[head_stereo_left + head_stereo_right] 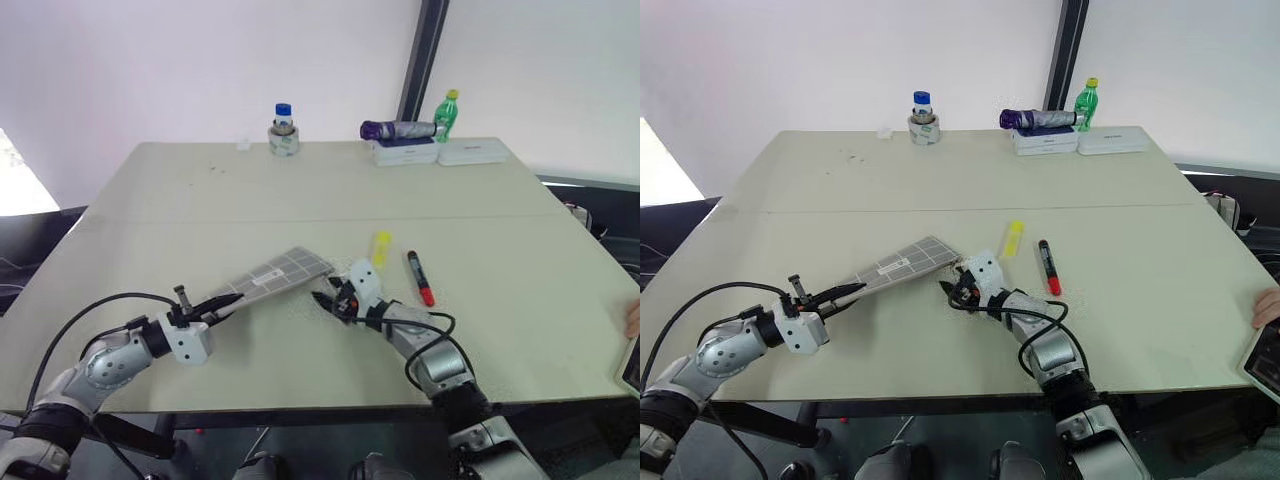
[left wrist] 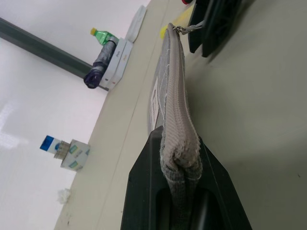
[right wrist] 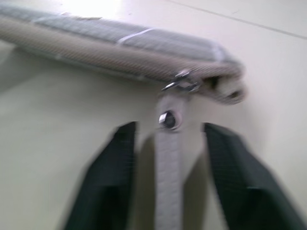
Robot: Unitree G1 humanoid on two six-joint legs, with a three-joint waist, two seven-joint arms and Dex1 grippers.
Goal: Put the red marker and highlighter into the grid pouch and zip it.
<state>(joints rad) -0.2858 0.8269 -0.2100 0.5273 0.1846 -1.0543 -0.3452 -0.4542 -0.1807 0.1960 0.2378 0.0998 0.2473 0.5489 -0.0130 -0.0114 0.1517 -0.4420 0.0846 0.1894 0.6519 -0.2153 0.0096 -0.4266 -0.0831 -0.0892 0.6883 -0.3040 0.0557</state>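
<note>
You're looking across a wide pale table [image 1: 300,190] with a seam running side to side, set against a plain white wall [image 1: 200,60]. A dark upright post [image 1: 420,60] splits the wall behind the far edge.

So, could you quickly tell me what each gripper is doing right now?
Left gripper: shut on the grid pouch.
Right gripper: open, fingers either side of the zipper pull.

A pale beige bench [image 1: 200,200] carries, along its far edge, a blue-capped jar on a tape roll [image 1: 284,132], flat white boxes [image 1: 440,152], a folded purple umbrella [image 1: 396,129] and a green plastic bottle [image 1: 446,114].
</note>
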